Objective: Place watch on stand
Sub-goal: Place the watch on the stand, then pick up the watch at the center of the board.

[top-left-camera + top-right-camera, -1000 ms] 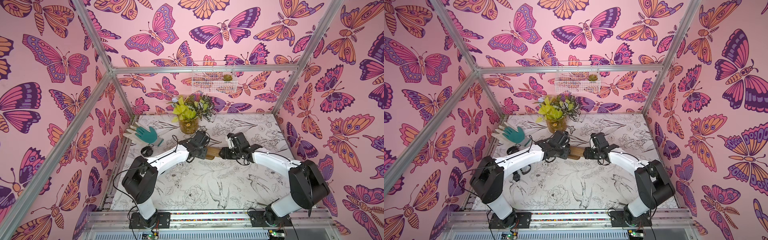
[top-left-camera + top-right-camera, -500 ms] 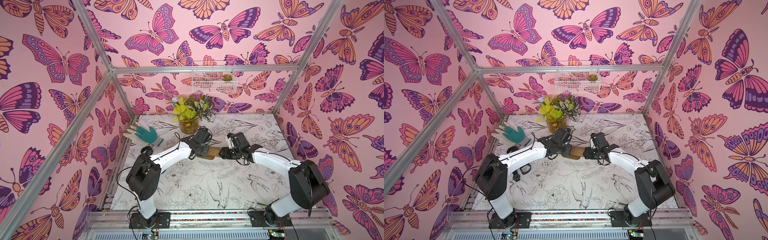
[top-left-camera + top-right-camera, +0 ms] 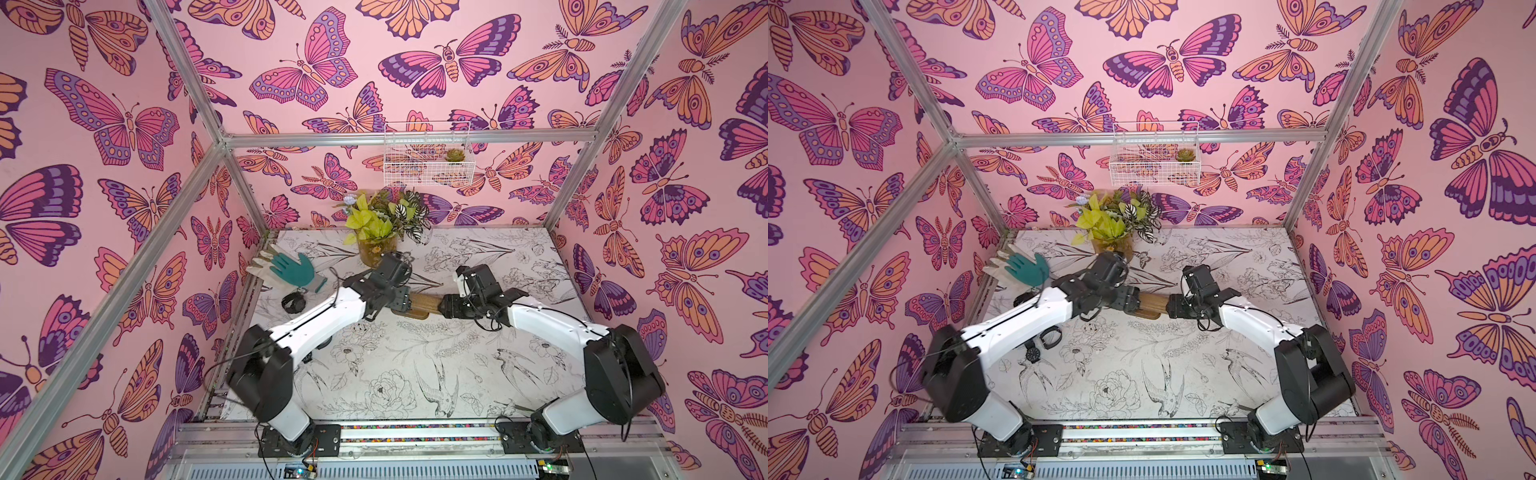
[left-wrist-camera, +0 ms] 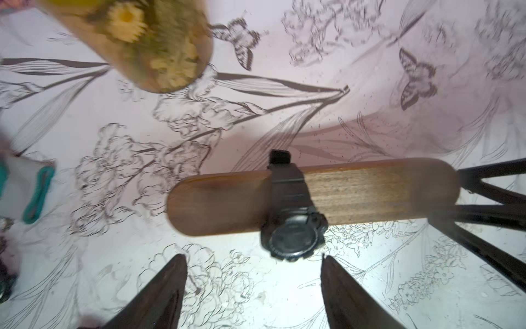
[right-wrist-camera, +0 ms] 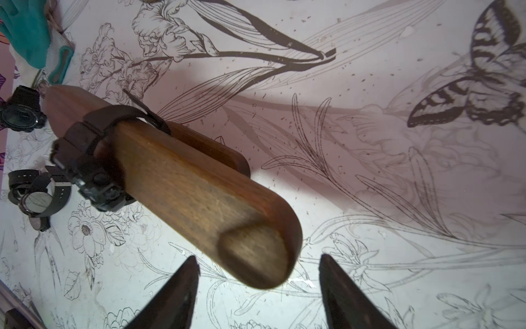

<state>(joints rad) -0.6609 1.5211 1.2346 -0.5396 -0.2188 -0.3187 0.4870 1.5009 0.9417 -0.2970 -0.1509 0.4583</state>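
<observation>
The stand (image 3: 424, 305) (image 3: 1152, 305), a brown wooden bar on an oval base, stands mid-table between both grippers. A black watch (image 4: 293, 228) (image 5: 88, 159) is looped around the bar (image 4: 370, 193), its face hanging on the bar's side. My left gripper (image 4: 253, 257) (image 3: 401, 301) is open just short of the watch face, with nothing between its fingers. My right gripper (image 5: 258, 257) (image 3: 446, 307) is open at the bar's rounded end (image 5: 256, 256), and its fingers stand clear of the wood on both sides.
A teal and white glove (image 3: 291, 268) lies at the back left. Loose watches (image 3: 294, 300) (image 3: 1034, 353) (image 5: 37, 196) lie left of the stand. A vase of plants (image 3: 376, 249) stands just behind the left gripper. A wire basket (image 3: 428, 162) hangs on the back wall.
Both grippers have opened wider. The left one has let go of the watch, which stays on the bar. The left arm has moved up and slightly away from the stand.
</observation>
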